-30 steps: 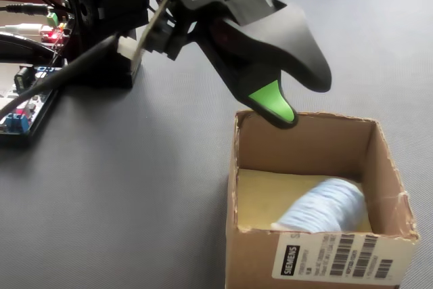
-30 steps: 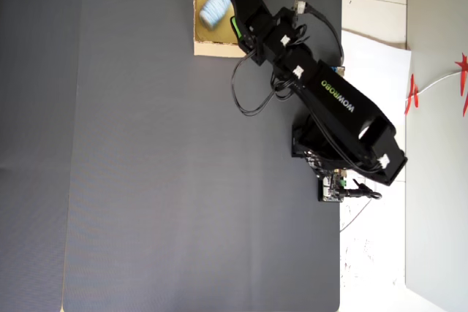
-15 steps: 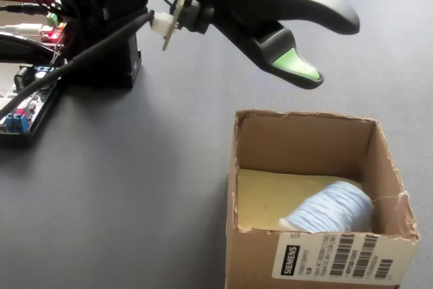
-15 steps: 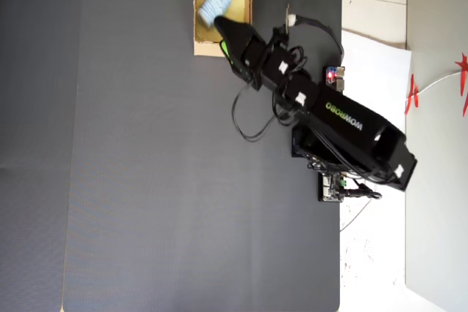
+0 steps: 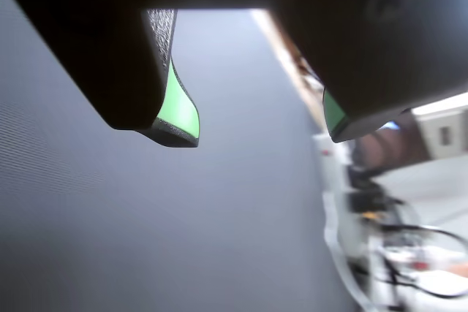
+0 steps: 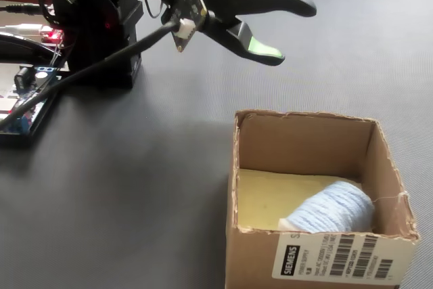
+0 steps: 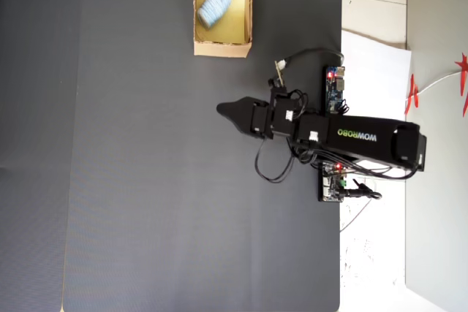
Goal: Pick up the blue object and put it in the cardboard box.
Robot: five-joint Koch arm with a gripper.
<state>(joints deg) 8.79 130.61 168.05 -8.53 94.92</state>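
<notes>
Now we are seeing the blue object (image 6: 330,211) lying inside the cardboard box (image 6: 257,140), tucked into the inside corner nearest the fixed camera and on that view's right, so we think the job of putting it in is done. Our gripper (image 6: 285,32) is holding nothing, with its two jaws apart; the wrist view is showing a wide gap between the green pads (image 5: 177,107), with only the dark mat (image 5: 88,239) under them. We think the arm is up in the air and well away from the box because nothing is left to carry. Each camera is telling us something different. From the overhead view we are learning where things sit on the mat (image 7: 131,180): the cardboard box (image 7: 247,16) is at the top edge, and the gripper (image 7: 221,109) is pointing left near the middle, well apart from it. That view is not showing the jaws apart, since one is hiding the other. From the fixed view we are seeing the box's tall front wall with a white barcode label (image 6: 342,263), and how the soft blue bundle is leaning against that wall. Only the wrist view is missing the box.
</notes>
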